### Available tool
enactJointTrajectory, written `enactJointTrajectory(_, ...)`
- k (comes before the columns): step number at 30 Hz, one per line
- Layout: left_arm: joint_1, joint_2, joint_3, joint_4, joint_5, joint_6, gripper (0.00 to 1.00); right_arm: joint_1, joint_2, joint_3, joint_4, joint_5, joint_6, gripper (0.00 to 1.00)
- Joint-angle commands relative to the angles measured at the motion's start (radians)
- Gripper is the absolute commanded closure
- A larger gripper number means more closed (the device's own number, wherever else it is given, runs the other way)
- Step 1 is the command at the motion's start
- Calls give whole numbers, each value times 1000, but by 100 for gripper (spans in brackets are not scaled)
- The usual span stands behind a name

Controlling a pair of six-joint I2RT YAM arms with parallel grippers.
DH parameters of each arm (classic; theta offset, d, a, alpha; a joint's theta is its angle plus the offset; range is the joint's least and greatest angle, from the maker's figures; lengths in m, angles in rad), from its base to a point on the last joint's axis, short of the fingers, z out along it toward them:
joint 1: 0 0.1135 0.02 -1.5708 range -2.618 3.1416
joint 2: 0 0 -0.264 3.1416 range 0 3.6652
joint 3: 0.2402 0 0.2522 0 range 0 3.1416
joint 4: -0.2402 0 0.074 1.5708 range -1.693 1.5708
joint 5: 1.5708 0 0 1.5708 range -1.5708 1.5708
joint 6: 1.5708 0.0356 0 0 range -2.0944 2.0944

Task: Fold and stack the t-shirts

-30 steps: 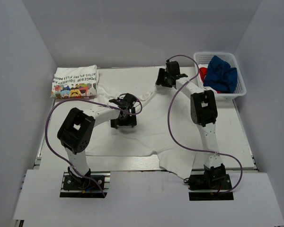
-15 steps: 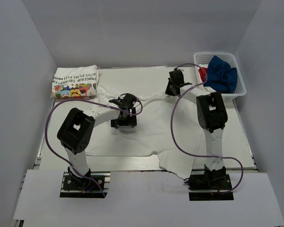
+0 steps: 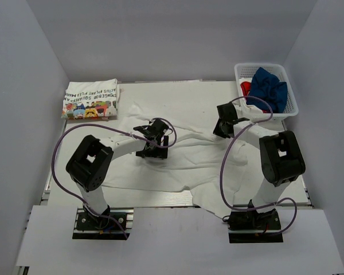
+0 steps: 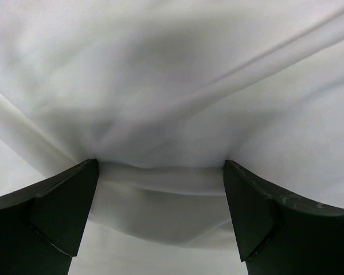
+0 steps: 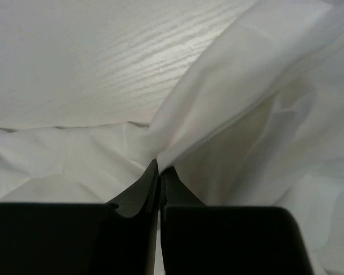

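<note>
Right gripper (image 5: 159,169) clamped a fold of plain white t-shirt (image 3: 186,157), left gripper (image 4: 160,172) stood wide open over it.

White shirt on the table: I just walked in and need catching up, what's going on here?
The right claw is shut on a fold of the plain white shirt, which lies spread and rumpled. The left claw is open over the shirt's middle. One printed shirt lies folded at the far left; a navy shirt sits in the basket.

Pale grey walls (image 3: 172,34), white table (image 3: 178,89), even light
</note>
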Motion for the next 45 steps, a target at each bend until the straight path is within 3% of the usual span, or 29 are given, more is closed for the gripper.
enactJointTrajectory(1, -9, -10, -11, 3, -1, 19, 0, 8, 1, 136, 21, 17, 56, 100)
enactJointTrajectory(2, -9, -10, 0, 3, -1, 19, 0, 1, 55, 182, -38, 12, 66, 100)
enactJointTrajectory(6, -9, 13, 0, 38, -11, 19, 0, -6, 315, 692, -264, 127, 255, 100)
enactJointTrajectory(7, -9, 22, 0, 50, -11, 19, 0, -18, 492, 885, -328, 137, 280, 100)
enactJointTrajectory(8, -9, 22, -9, 50, -2, 19, 0, -26, 550, 1102, -427, 132, 288, 84)
enactJointTrajectory(9, -9, 22, 0, 50, -1, 19, 0, -42, 598, 1206, -544, 82, 300, 58)
enactJointTrajectory(10, 2, 22, 0, 60, -1, 19, 0, -44, 692, 1388, -587, 60, 285, 11)
enactJointTrajectory(12, 2, 22, 11, 60, -12, 19, 0, -50, 693, 1364, -559, 17, 256, 10)
enactJointTrajectory(13, 2, 22, 21, 60, -12, 19, 0, -50, 661, 1171, -472, 3, 239, 10)
enactJointTrajectory(14, 2, 22, 21, 60, -12, 19, 0, -46, 538, 1093, -420, 5, 229, 10)
enactJointTrajectory(16, 2, 0, 30, 60, -23, 28, 0, -50, 460, 901, -264, -17, 189, 10)
enactJointTrajectory(17, 2, 0, 40, 60, -35, 29, 0, -47, 372, 820, -247, -18, 173, 10)
enactJointTrajectory(22, 2, -44, 85, 47, -35, 29, 0, -24, 209, 643, -240, -8, 34, 10)
enactJointTrajectory(23, 2, -44, 98, 28, -35, 4, 0, -20, 189, 547, -232, -9, 15, 10)
enactJointTrajectory(27, 23, -70, 203, -47, -158, -69, 0, -18, 81, 356, -177, -44, -17, 10)
enactJointTrajectory(33, 99, 60, 362, -134, -250, -108, 0, -12, 64, 239, -120, -103, -60, 10)
enactJointTrajectory(39, 184, 259, 561, -141, -227, -74, 0, -15, 87, 218, -83, -107, -87, 10)
enactJointTrajectory(45, 228, 353, 601, -48, -169, -39, 0, -21, 164, 258, -91, -107, -117, 10)
